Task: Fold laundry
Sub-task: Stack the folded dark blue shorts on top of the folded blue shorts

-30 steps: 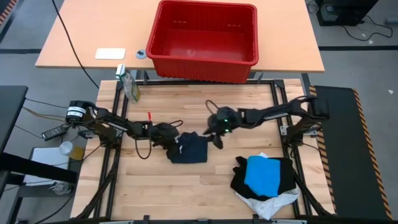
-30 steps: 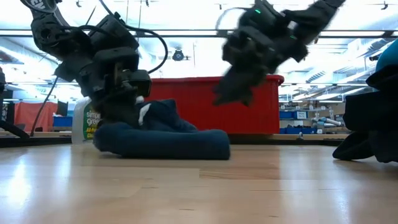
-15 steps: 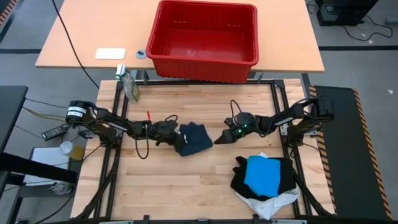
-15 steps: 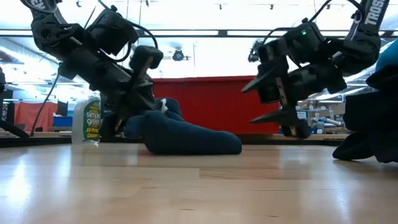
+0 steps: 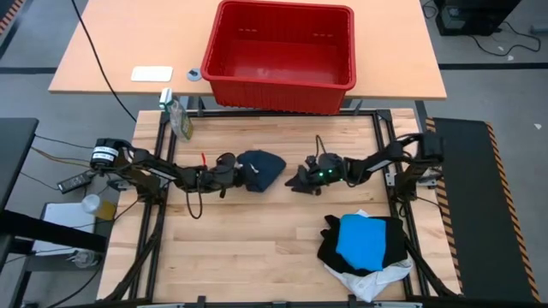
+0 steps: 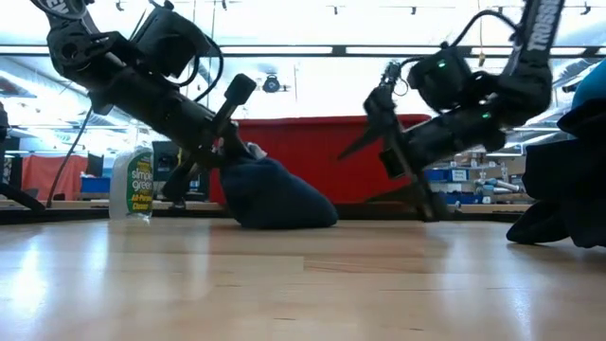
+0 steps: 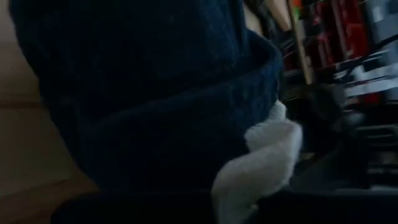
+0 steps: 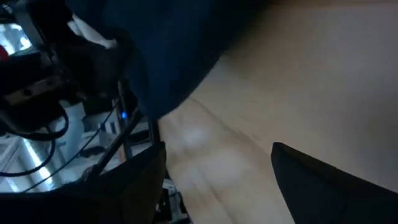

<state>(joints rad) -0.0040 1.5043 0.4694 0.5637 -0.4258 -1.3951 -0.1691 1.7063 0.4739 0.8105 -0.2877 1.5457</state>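
Note:
A dark navy garment [image 5: 264,168] lies bunched in a mound [image 6: 279,194] on the wooden table, its underside on the wood. My left gripper [image 5: 229,168] is shut on its left end. My right gripper [image 5: 296,181] stands open just right of the mound, low over the table, with nothing between its fingers [image 8: 217,180]. At the near right a pile of laundry rests on the table: a black piece [image 5: 390,244] with a bright blue one [image 5: 364,239] on top and a white one [image 5: 370,281] underneath. My left gripper holds the navy garment at its left end [image 6: 239,161], beside a white label [image 7: 267,149]. The fingers slant down from the table's left side. The cloth is bunched below them and rests on the table; the cloth itself hides how many layers are held.
A red plastic basket [image 5: 278,51] stands on a second table beyond the far edge. A spray bottle [image 5: 177,115] stands at the far left corner. Bare wood lies between the mound and the near edge, left of the pile.
My left gripper has rolled and tipped, dragging the navy garment toward the far edge; the flat, wide bundle has turned over into a compact mound. My right gripper has come down to just above the table at the garment's right, rolled about, and opened wider.

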